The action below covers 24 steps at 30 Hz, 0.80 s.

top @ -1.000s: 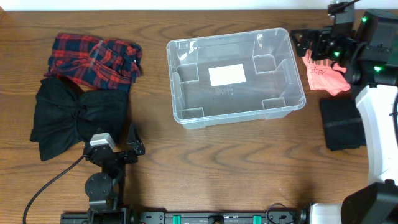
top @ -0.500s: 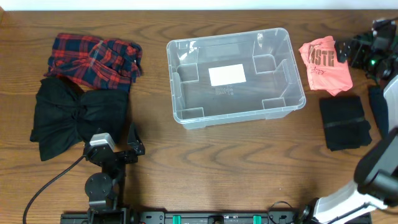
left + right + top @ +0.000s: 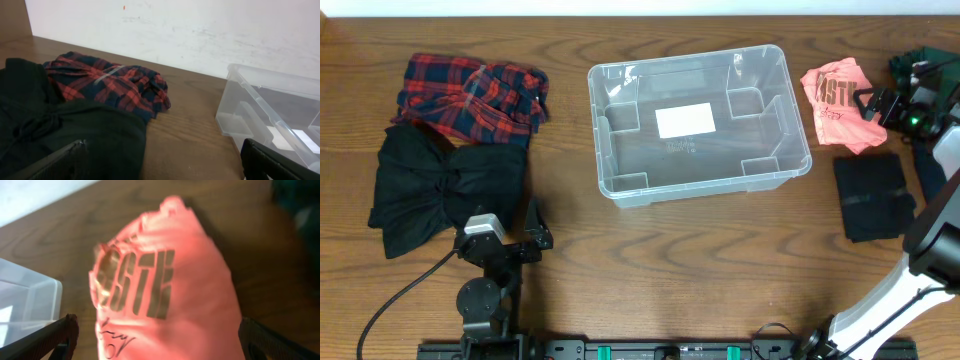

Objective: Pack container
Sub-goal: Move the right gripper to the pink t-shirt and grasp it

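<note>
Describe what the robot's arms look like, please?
The left arm is black with a silver-white block on top and a black cable trailing away. The right arm has white shells, a black wrist and small green lights. The left tool and right tool have black fingers.

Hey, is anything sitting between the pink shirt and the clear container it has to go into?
Nothing visible. The pink shirt lies just right of the container, which is open-topped and empty. The right gripper sits open at the shirt's far edge.
</note>
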Motion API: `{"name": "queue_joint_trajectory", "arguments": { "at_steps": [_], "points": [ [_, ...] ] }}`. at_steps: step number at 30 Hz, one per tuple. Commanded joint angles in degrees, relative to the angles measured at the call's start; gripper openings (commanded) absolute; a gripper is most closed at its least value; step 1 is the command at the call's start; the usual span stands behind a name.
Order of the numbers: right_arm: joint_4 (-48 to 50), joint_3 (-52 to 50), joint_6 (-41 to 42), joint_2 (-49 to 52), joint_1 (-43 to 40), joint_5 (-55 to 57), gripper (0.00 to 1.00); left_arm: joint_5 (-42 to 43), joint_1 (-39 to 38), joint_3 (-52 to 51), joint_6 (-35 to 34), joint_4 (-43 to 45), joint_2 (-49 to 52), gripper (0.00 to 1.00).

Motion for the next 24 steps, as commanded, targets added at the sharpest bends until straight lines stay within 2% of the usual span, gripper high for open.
{"name": "queue_joint_trajectory", "arguments": {
  "at_steps": [1, 11, 24],
  "points": [
    [0.15, 0.9, 0.09, 3.3, -1.25, -1.75, 0.98, -0.24, 0.09, -0.94, 1.01, -2.1, -0.31, 0.98],
    [0.17, 0.9, 0.33, 4.81, -4.0, -1.05, 0.99, -0.24, 0.09, -0.94, 1.01, -2.1, -0.31, 0.98],
    [0.76, 0.9, 1.64, 10.38, -2.51, -1.09, 0.99, -0.24, 0.09, -0.94, 1.01, -2.1, -0.31, 0.98]
  ]
}}
